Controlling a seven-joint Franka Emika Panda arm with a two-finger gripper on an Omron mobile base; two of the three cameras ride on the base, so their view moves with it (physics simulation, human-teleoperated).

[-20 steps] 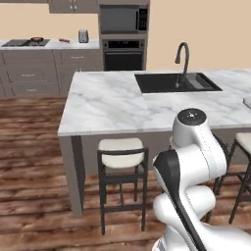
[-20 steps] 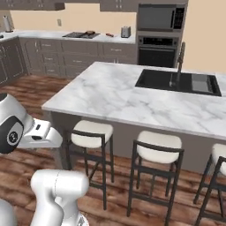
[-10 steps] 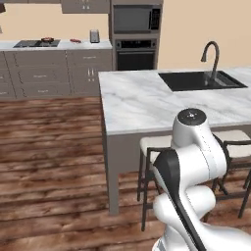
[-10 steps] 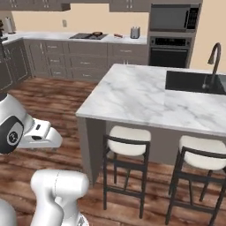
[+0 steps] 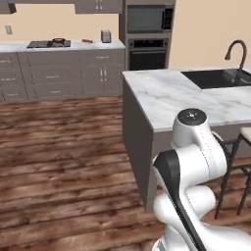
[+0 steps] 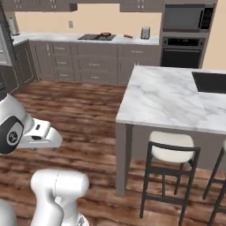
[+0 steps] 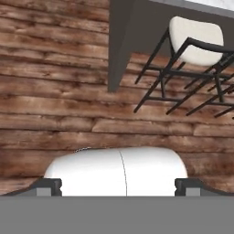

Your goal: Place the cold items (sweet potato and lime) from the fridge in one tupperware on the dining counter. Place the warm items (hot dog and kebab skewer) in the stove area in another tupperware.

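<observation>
**Ana:** Brown wood planks, that's the floor right under the hand. The two dark fingers stand far apart, with nothing between them.

**Ben:** What is just past them?

**Ana:** A stool with a cream seat and thin black legs. It stands tucked in close beside the grey end wall of the island.

**Ben:** And the white arm?

**Ana:** From the left base camera the arm bends up in front of the dining counter, that long white marble bench with grey veins. A black sink is set into it, with a dark curved tap behind.

**Ben:** What is farther back?

**Ana:** Across the wood floor there is the stove area, a flat black cooktop in a pale bench over grey cabinets. A small dark pan sits on it. Something small and red lies on the bench beside it, too tiny to name. Next comes a silver toaster. Right of that, a black oven with a microwave above it.
</observation>
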